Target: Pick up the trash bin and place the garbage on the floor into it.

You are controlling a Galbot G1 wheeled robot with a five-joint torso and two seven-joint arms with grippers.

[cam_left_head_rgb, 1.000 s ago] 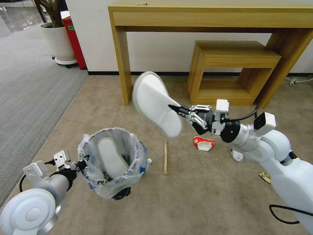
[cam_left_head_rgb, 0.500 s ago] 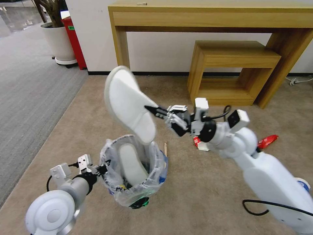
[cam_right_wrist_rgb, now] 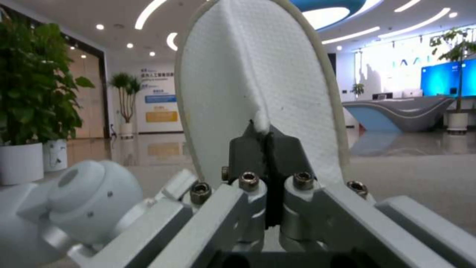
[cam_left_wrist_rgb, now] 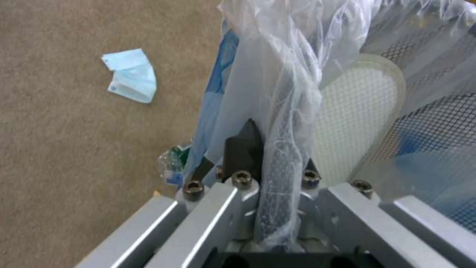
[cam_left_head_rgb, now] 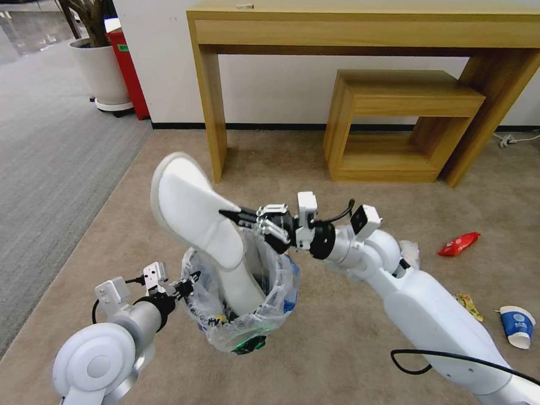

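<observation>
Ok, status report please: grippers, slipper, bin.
Left gripper shut on trash bin rim. Right gripper shut on white slipper, heel above the bin mouth. Another slipper already inside.

Glossy white rounded arms, black cables, silver screwed gripper brackets, black fingertips

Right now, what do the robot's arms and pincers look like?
Both arms are smooth, rounded and glossy white, with round joint caps. Each ends in a black wrist collar, a small white camera box and a thin black cable looping out. The left pincer and the right pincer have silver metal linkages with hex bolts and pointed black fingertips.
</observation>
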